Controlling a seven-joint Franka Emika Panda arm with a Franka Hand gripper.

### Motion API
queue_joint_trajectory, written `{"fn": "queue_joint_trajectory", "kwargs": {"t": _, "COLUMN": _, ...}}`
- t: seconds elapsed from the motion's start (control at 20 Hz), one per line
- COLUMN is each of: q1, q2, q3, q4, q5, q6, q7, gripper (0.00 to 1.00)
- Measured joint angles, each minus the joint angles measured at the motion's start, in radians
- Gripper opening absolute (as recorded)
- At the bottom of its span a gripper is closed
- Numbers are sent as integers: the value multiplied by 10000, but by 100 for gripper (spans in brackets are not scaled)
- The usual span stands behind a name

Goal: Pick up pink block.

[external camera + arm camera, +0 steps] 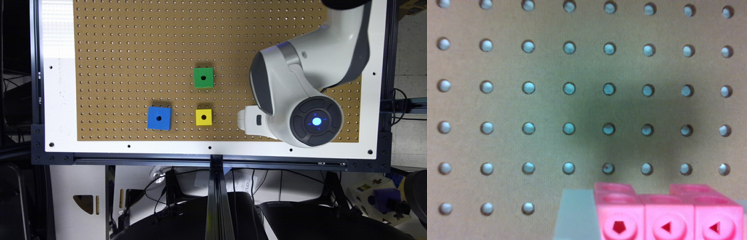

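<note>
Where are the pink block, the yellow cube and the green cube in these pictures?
pink block [667,215]: wrist view, on its pink side face with the shaped holes.
yellow cube [203,117]: exterior view, on its top face at the centre hole.
green cube [203,77]: exterior view, on its top face at the centre hole.

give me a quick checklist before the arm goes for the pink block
1. Pink block in the wrist view: ok, at the frame edge.
2. Block centred under the gripper: cannot tell.
3. Gripper open: cannot tell.
4. Yellow cube, green cube and blue cube apart from the arm: ok.
5. Pegboard beside the block bare: ok.
</note>
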Motion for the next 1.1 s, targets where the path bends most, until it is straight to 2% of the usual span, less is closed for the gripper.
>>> {"fn": "queue_joint_trajectory", "kwargs": {"t": 0.2, "q1": 0, "q2": -436, "q3": 55, "q4": 0, "q5": 5, "q6": -448, "q7": 21, "gripper": 0}}
{"fn": "queue_joint_trajectory", "kwargs": {"t": 0.6, "q1": -1, "q2": -1016, "q3": 92, "q4": 1, "q5": 36, "q6": -944, "q7": 27, "gripper": 0}}
{"fn": "queue_joint_trajectory", "kwargs": {"t": 0.85, "q1": -1, "q2": -1451, "q3": 126, "q4": 1, "q5": 92, "q6": -1326, "q7": 30, "gripper": 0}}
{"fn": "queue_joint_trajectory", "kwargs": {"t": 1.1, "q1": -2, "q2": -1481, "q3": 130, "q4": 0, "q5": 93, "q6": -1355, "q7": 31, "gripper": 0}}
